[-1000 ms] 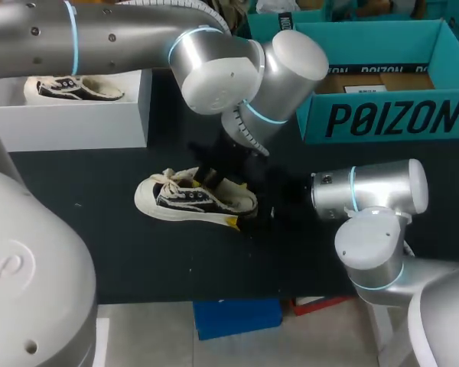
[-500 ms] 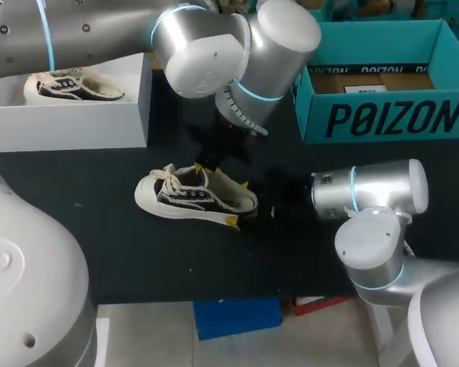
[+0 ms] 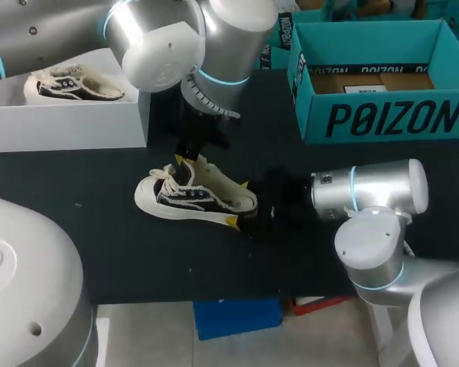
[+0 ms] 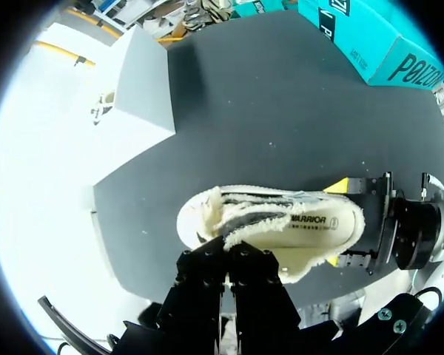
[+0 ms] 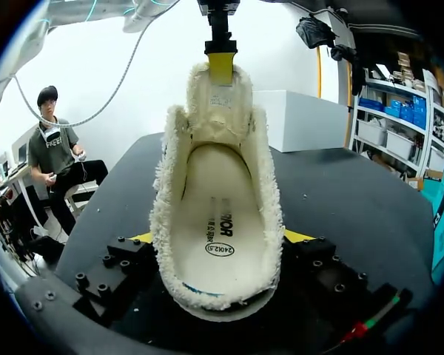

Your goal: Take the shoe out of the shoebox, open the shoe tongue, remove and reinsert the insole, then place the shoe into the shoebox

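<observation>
Centrally, shoe [image 3: 195,197] upright on bench [image 3: 138,256]. Our right fingers [image 3: 232,222] clamp shoe's heel from both sides; our left fingers [image 4: 206,277], above shoe, pinched closed on raised tongue [image 5: 220,111]. Insole [image 5: 218,214] visible inside shoe. Teal shoebox [image 3: 382,118] stands well apart from shoe, beyond its heel end.

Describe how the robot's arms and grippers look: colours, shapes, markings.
The left arm and right arm are thick silver-grey tubes with rounded joint caps and thin light-blue rings. The left gripper and right gripper are black, blocky, dotted with bolt heads, with yellow fingertips.
</observation>
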Robot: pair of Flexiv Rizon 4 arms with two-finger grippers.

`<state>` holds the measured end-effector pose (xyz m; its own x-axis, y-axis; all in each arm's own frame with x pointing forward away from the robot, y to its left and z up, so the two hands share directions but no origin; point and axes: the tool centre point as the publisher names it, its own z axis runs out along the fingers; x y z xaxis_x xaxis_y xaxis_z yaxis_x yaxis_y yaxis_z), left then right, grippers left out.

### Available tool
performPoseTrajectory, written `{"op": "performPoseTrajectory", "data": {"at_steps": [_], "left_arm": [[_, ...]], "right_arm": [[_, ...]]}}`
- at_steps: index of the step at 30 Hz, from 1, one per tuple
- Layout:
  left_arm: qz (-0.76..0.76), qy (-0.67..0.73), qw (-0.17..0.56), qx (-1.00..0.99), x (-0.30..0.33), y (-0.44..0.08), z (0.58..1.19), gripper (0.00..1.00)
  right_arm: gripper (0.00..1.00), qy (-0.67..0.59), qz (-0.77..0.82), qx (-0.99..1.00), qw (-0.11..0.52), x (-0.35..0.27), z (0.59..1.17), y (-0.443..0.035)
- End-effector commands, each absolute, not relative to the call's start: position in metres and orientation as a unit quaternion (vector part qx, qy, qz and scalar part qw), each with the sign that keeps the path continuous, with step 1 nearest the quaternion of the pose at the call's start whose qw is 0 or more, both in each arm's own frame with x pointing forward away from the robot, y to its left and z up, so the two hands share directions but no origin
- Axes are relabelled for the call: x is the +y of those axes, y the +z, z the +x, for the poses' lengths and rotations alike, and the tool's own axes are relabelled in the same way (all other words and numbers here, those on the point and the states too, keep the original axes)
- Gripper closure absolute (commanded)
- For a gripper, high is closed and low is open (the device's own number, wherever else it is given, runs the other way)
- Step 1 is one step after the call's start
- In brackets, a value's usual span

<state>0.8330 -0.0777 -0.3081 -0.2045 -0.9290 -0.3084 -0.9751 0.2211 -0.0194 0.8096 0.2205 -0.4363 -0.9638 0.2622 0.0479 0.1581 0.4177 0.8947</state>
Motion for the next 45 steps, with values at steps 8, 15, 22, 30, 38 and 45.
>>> {"op": "performPoseTrajectory", "data": {"at_steps": [8, 15, 22, 30, 38, 45], "left_arm": [[-0.646, 0.013, 0.067, 0.761, -0.03, -0.312, 0.825, 1.0], [-0.661, 0.011, 0.056, 0.748, -0.011, -0.323, 0.824, 1.0], [-0.67, 0.012, 0.052, 0.74, -0.001, -0.333, 0.823, 1.0], [-0.679, 0.017, 0.049, 0.733, 0.005, -0.343, 0.823, 1.0], [-0.681, 0.023, 0.05, 0.73, 0.008, -0.346, 0.824, 0.93], [-0.632, -0.005, 0.023, 0.775, -0.001, -0.332, 0.825, 0.0]], "right_arm": [[1.0, 0.527, 0.127, 0.838, 0.053, 0.233, 0.813, -0.452], [1.0, 0.527, 0.127, 0.838, 0.053, 0.233, 0.813, -0.452], [1.0, 0.527, 0.127, 0.838, 0.053, 0.233, 0.813, -0.452], [1.0, 0.527, 0.127, 0.838, 0.053, 0.233, 0.813, -0.452], [1.0, 0.527, 0.127, 0.838, 0.053, 0.233, 0.813, -0.452], [1.0, 0.527, 0.127, 0.838, 0.053, 0.233, 0.813, -0.452]]}}
